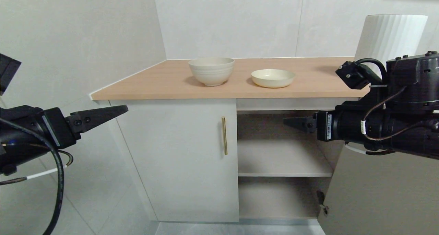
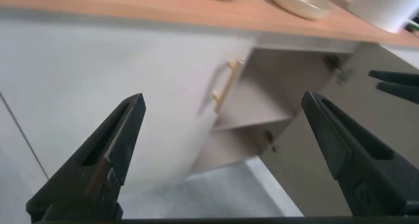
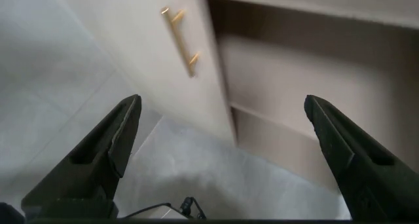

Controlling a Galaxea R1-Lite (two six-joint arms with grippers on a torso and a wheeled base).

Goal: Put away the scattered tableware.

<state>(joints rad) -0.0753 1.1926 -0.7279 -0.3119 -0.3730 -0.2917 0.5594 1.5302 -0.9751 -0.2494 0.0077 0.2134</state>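
The left gripper hung wide open and empty at the far left, lower than the wooden countertop and well apart from the tableware. On that countertop the deep bowl stood above the closed cabinet door, with the shallow dish near it on the right. The right gripper, fingers spread wide and holding nothing, pointed into the open compartment, below the dish and slightly to its right

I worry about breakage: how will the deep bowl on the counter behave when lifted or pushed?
The bowl looks ceramic, so probably rigid, fairly heavy and chippable. Its ribbed wall may be slippery. Upright on a narrow foot on the counter, it might tip if pushed high.
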